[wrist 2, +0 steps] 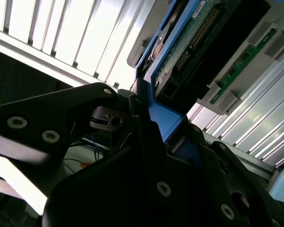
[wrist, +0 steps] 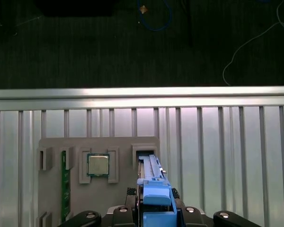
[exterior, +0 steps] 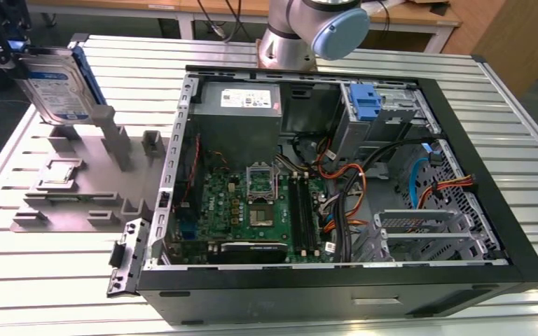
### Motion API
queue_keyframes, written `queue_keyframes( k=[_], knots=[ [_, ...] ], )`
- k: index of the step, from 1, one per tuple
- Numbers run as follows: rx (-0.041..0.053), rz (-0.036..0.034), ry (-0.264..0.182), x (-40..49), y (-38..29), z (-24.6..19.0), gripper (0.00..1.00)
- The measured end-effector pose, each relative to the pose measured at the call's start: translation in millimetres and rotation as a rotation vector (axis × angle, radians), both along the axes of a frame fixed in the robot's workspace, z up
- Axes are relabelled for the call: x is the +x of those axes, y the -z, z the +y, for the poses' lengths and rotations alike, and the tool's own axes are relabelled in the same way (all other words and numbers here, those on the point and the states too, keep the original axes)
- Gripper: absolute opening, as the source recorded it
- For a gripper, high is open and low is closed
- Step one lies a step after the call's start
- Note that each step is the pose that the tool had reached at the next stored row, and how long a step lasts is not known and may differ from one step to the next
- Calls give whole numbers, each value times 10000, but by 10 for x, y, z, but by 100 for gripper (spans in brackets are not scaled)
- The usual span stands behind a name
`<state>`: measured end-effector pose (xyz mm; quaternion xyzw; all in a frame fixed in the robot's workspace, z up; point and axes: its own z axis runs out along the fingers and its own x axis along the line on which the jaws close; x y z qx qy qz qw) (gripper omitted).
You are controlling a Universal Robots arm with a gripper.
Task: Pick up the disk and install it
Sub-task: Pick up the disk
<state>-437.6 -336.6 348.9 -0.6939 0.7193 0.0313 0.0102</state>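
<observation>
The disk (exterior: 56,87), a silver drive with a white-and-blue label in a blue carrier, hangs upright at the exterior view's far left, just above the grey fixture plate (exterior: 73,189). My gripper (exterior: 12,54) is shut on its upper edge. In the second wrist view the black fingers (wrist 2: 99,118) clamp the blue carrier, and the disk (wrist 2: 199,47) shows its green circuit board. In the first wrist view the disk (wrist: 154,189) stands edge-on over an open slot (wrist: 143,153) of the fixture, with my gripper (wrist: 154,213) around it.
The fixture plate also carries a processor chip (wrist: 98,164) and a green memory stick (wrist: 64,184). An open computer case (exterior: 171,175) lies on the slatted table (exterior: 64,280), with motherboard (exterior: 250,203), cables and a blue bracket (exterior: 367,101) in its drive bay. The arm's base (exterior: 316,28) stands behind it.
</observation>
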Motion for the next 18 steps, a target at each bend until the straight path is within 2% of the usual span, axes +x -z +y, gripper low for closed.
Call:
queue_keyframes(
  k=[18],
  knots=[
    [0, 0, 0, 0, -14, 0, 37]
  ],
)
